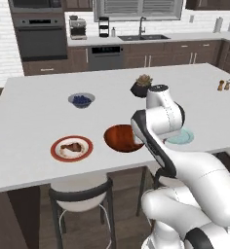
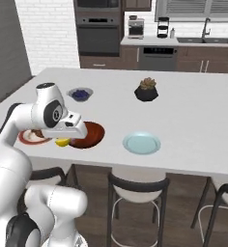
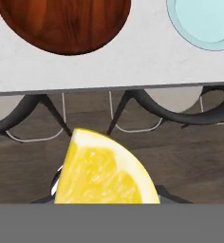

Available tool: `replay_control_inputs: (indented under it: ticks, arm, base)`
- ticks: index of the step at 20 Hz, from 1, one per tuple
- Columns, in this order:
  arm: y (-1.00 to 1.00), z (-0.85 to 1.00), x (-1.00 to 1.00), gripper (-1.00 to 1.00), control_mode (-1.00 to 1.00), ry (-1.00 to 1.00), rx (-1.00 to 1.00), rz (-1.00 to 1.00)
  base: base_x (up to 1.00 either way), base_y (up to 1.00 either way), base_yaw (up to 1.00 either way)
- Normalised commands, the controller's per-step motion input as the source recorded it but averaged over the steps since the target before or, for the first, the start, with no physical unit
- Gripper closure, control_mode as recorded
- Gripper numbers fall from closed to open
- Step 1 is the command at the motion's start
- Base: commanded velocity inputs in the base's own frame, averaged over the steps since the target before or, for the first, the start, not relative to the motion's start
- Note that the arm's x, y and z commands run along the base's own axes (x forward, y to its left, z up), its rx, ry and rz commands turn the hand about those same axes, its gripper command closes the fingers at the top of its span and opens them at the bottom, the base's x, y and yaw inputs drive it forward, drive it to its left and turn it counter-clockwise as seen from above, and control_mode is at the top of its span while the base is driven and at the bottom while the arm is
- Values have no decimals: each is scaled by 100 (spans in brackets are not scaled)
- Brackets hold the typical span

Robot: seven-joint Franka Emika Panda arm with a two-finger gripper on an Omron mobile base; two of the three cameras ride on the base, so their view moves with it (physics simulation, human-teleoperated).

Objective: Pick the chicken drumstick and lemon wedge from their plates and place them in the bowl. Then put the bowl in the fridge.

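A bright yellow lemon wedge [image 3: 104, 171] sits between the fingers of my gripper [image 3: 109, 191], which is shut on it. In the right base view the lemon wedge [image 2: 63, 142] hangs under the hand at the counter's front edge, beside the dark wooden bowl [image 2: 87, 134]. The bowl [image 3: 64, 23] is empty and lies ahead of the gripper, with the bare light-blue plate [image 3: 204, 23] to its right. The chicken drumstick [image 1: 70, 146] lies on the white red-rimmed plate [image 1: 56, 150], left of the bowl [image 1: 122, 137]. The fridge is out of view.
A small grey bowl of blueberries [image 1: 81, 100] and a black pot with a plant [image 1: 142, 86] stand farther back on the white counter [image 1: 39, 112]. Two small shakers [image 1: 223, 85] are at the far right. Stools [image 1: 80, 194] stand below the front edge.
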Motion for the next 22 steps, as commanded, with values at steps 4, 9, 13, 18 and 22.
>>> replay_control_inputs:
  ticks: [4,9,13,18,22]
  arm:
    - [0,0,0,100,100,0,0,0]
    - [0,0,0,100,100,0,0,0]
    - [0,0,0,100,100,0,0,0]
    - [0,0,0,100,100,0,0,0]
    - [0,0,0,100,100,0,0,0]
  base:
    - [27,74,-22]
    - [44,49,-11]
    - [63,3,0]
    - [65,0,1]
    - [54,0,5]
